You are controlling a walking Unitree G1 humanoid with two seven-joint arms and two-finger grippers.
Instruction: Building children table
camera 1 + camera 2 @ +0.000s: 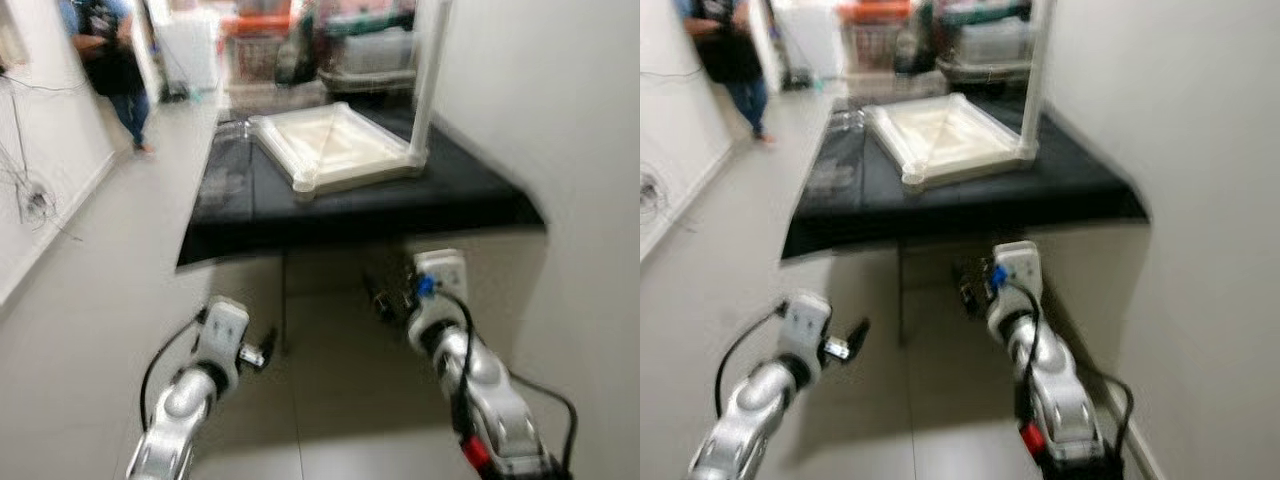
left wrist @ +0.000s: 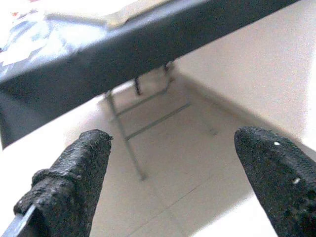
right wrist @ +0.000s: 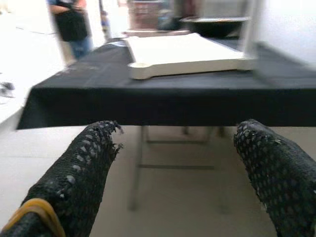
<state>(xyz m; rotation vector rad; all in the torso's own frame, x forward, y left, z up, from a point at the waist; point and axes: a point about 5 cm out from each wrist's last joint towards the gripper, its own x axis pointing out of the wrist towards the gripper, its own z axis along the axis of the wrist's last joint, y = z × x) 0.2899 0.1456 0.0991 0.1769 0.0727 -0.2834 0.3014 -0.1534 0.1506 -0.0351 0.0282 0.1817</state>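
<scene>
- As the robot stands a little short of the black-draped folding desk (image 1: 360, 215), the cream-white square children's tabletop (image 1: 335, 145) lies upside down around the middle of the desk.
- One white round leg (image 1: 428, 80) already stands upright at the tabletop's right corner, so I'd judge the build started but far from finished.
- The rounded socket (image 1: 304, 183) at the corner nearest the desk's front edge looks empty; the remaining corners are too blurred to judge, and I can't make out any spare legs.
- The left gripper (image 2: 173, 163) hangs below the desk's front edge with its black mesh-covered fingers (image 2: 74, 177) spread wide, holding nothing.
- The right gripper (image 3: 180, 177) is likewise spread and empty, pointed at the desk's front edge, well apart from the tabletop.
- A person in dark clothes (image 1: 115, 70) stands down the corridor beyond the desk's far left corner.
</scene>
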